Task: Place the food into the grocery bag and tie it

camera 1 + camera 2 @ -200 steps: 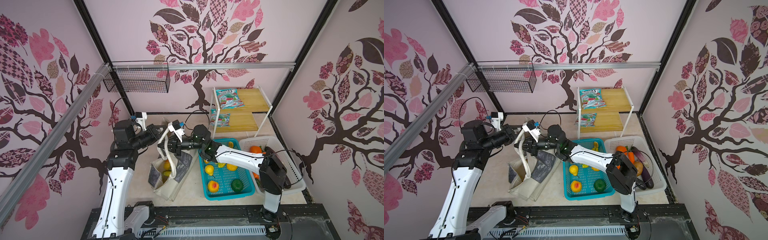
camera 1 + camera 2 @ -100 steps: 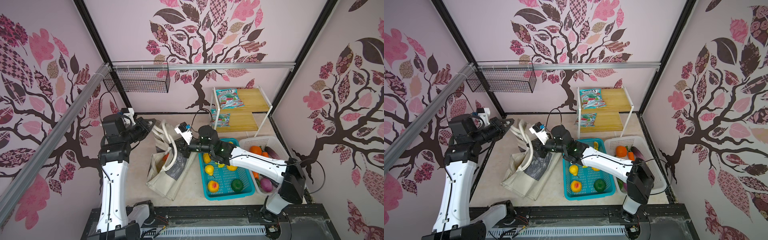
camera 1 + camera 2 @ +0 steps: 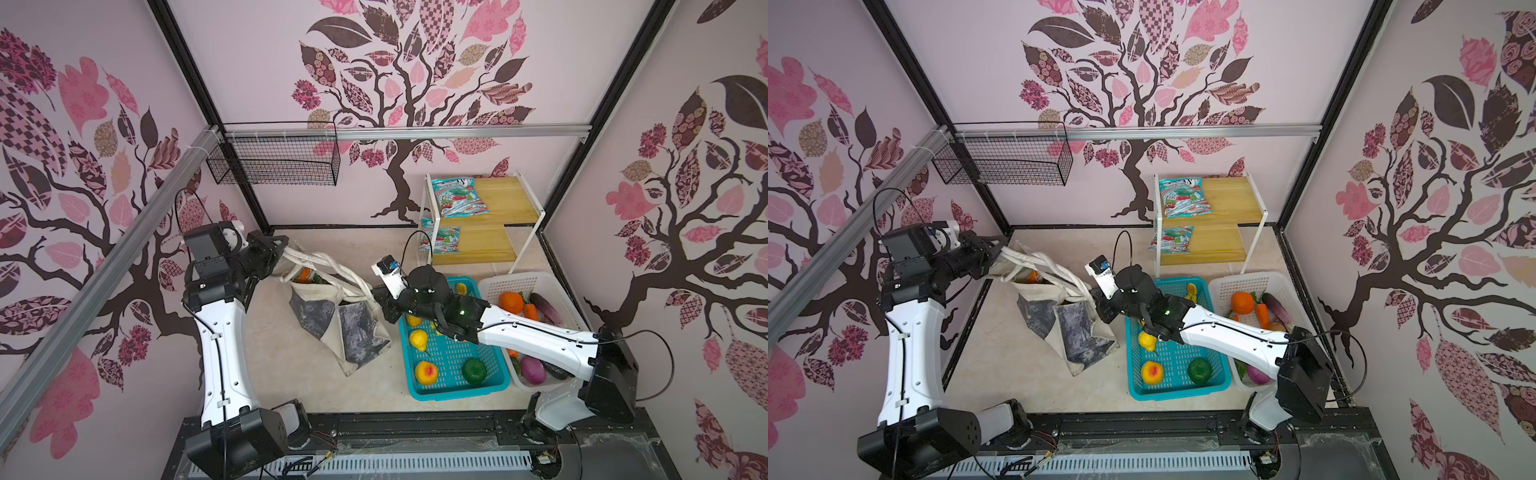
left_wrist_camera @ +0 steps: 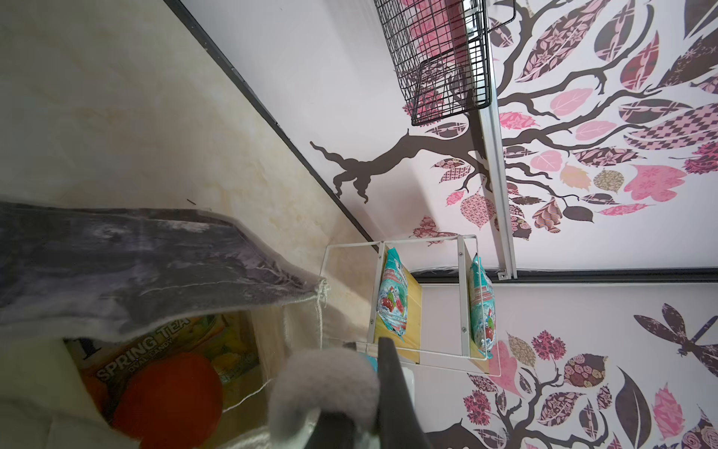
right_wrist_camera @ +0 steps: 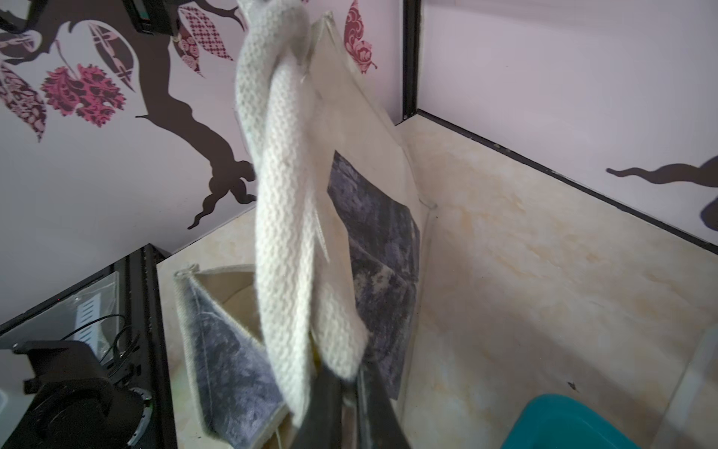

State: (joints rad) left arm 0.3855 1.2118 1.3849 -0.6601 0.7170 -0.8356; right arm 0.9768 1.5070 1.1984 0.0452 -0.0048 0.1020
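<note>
**Handles drawn apart over the packed bag**

The bag (image 3: 345, 332) slumps mid-frame on the counter (image 3: 291, 374) in both top views. Its mouth faces upper left, with an orange (image 4: 167, 396) and a packet (image 4: 171, 342) inside.

The left end effector (image 3: 281, 249) and the right end effector (image 3: 377, 296) each pinch a handle (image 3: 332, 266), probably to cinch a knot.

The left one crowds the wall (image 3: 137, 216), and the right one sits just beside the teal basket (image 3: 457, 388). Open counter lies below the bag.

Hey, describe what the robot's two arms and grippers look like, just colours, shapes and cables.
Both arms: white shells on long links, black joints and bases. A thin black cable runs along the left arm; the right arm shows a small green light and looping black cables. The left gripper and right gripper are black and narrow.
</note>
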